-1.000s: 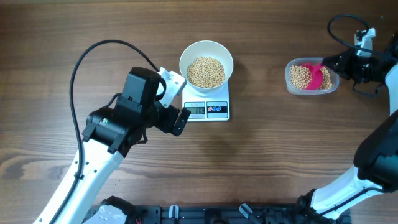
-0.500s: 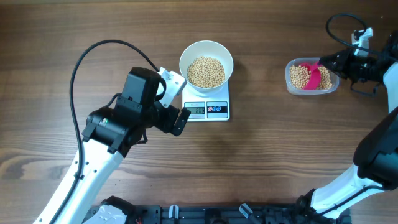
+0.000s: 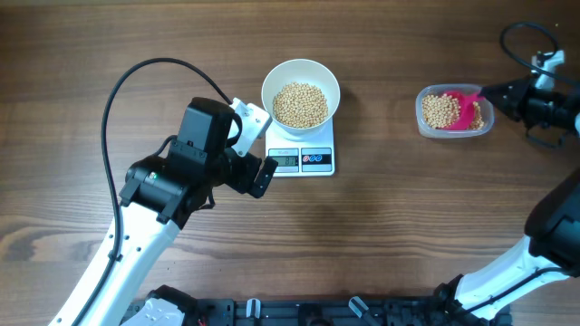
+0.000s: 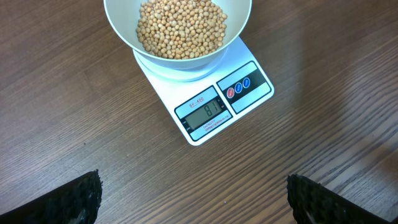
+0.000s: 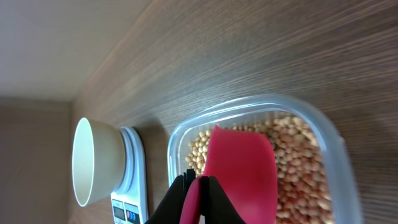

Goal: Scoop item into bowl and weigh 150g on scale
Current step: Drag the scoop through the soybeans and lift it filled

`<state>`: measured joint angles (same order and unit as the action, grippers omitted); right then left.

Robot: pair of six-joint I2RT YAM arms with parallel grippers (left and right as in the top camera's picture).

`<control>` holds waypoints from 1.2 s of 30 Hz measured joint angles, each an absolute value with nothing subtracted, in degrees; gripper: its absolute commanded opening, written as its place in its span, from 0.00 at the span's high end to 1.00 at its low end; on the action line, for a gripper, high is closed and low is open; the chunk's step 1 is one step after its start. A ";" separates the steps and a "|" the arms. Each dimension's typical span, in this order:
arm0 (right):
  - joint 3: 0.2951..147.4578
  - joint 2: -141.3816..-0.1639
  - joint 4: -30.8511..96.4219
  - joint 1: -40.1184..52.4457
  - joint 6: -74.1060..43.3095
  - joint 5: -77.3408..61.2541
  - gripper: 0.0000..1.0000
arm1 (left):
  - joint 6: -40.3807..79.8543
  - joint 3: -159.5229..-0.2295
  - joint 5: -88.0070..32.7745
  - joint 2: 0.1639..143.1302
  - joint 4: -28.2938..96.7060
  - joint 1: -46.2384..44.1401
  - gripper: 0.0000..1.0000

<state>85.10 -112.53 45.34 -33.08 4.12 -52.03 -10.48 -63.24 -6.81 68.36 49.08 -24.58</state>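
Note:
The white bowl (image 3: 300,91) stands on the white scale (image 3: 301,159), holding a pile of beige beans (image 3: 300,104). The left wrist view shows the bowl (image 4: 177,50), its beans (image 4: 180,28) and the scale (image 4: 214,106) with a lit display. My left gripper (image 3: 261,149) hovers just left of the scale, open and empty, its fingertips (image 4: 74,199) wide apart over bare wood. My right gripper (image 3: 497,93) is shut on the handle of a pink scoop (image 5: 242,168). The scoop lies over more beans (image 5: 298,162) in the clear tub (image 3: 455,110).
The clear plastic tub (image 5: 339,162) sits at the far right of the wooden table (image 3: 381,217), well apart from the scale. A black cable (image 3: 136,77) loops over the left arm. A dark rail (image 3: 299,312) runs along the front edge.
My right arm has drawn back to the right, and the pink scoop has shifted right inside the tub. The left arm, bowl and scale have not moved.

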 measured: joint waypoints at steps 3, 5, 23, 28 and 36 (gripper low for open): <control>85.10 -112.53 45.34 -35.22 4.14 -53.63 0.96 | -10.48 -63.24 -6.81 68.36 49.08 -24.58 0.00; 85.10 -112.53 45.34 -35.86 4.12 -54.74 0.96 | -10.48 -63.24 -6.83 68.36 49.08 -24.58 0.00; 85.10 -112.53 44.93 -39.05 4.12 -65.21 0.96 | -10.46 -63.24 -6.81 68.36 49.10 -24.58 0.00; 85.10 -112.53 44.86 -39.05 4.12 -70.00 0.96 | -10.46 -63.24 -6.83 68.36 49.08 -24.58 0.00; 85.10 -112.53 44.34 -37.80 2.09 -79.24 0.96 | -10.46 -63.24 -6.81 68.36 49.08 -24.58 0.00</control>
